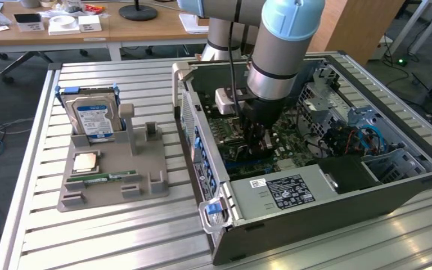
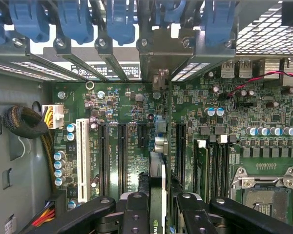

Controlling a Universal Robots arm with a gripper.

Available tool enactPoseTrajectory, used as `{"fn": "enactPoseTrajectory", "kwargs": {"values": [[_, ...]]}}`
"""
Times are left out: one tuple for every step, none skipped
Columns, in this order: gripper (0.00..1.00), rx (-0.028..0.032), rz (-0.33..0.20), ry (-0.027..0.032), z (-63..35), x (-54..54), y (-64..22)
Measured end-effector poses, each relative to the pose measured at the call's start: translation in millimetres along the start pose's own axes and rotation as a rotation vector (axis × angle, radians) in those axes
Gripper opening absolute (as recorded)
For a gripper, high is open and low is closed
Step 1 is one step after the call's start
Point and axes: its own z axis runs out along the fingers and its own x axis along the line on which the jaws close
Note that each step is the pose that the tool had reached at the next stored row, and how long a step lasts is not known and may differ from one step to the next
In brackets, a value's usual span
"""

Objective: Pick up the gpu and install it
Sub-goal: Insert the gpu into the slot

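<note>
Green circuit board fills the floor of the open computer case (image 1: 317,185), and the arm has its gripper (image 2: 157,207) down inside it, just above the motherboard (image 2: 185,131). The fingers (image 2: 136,214) are clamped on the gpu (image 2: 157,180), held edge-on between them, its thin green edge pointing toward the black expansion slots (image 2: 122,151) at the case's back wall. So the pick-up looks done; seating the card is what remains, since it seems not yet pressed into any slot. Outside the case, on the grey holder (image 1: 111,180) beside it, the hard drive (image 1: 94,118) stands upright and the RAM stick (image 1: 111,178) lies flat.
</note>
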Motion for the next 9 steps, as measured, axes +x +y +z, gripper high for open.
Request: {"fn": "enactPoseTrajectory", "kwargs": {"values": [[0.26, -0.0001, 0.0, -0.0001, 0.0, 0.0, 0.0], [0.26, 0.0, 0.0, -0.0002, 0.1, 0.0, 0.0], [0.26, 0.0, 0.0, -0.0002, 0.1, 0.0, 0.0], [0.26, 0.0001, 0.0, -0.0003, 0.2, 0.0, 0.1], [0.26, 0.0002, 0.0, -0.0005, 0.5, 0.0, 0.2], [0.26, 0.0001, 0.0, -0.0003, 0.5, 0.0, 0.3], [0.26, 0.0001, 0.0, -0.0002, 0.5, 0.0, 0.4], [0.26, 0.0, 0.0, -0.0002, 0.5, 0.0, 0.4], [0.26, 0.0, 0.0, -0.0002, 0.5, 0.0, 0.4]]}}
